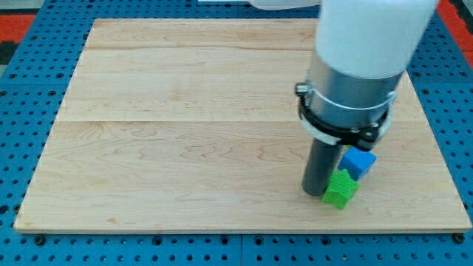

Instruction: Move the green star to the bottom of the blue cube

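Note:
The green star [341,189] lies near the view's bottom right of the wooden board [185,133]. The blue cube [360,162] sits just above and to the right of it, touching or nearly touching. My tip [316,193] stands on the board right at the star's left side, in contact or very close. The arm's grey and white body hides the board above the cube and part of the cube's top left.
The board rests on a blue perforated base [29,89] that shows on all sides. The board's bottom edge runs a short way below the star, and its right edge lies to the right of the cube.

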Controlling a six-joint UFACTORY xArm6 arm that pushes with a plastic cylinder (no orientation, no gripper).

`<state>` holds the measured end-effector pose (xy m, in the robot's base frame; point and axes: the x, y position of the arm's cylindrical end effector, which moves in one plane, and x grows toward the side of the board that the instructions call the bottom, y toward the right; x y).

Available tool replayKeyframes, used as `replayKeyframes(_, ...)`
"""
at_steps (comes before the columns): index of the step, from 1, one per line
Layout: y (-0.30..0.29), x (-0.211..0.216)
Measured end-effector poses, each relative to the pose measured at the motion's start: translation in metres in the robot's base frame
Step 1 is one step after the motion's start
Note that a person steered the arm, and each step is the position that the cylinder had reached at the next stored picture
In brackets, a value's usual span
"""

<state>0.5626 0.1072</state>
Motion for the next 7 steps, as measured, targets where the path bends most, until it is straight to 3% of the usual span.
replayKeyframes(7,0.010,0.000)
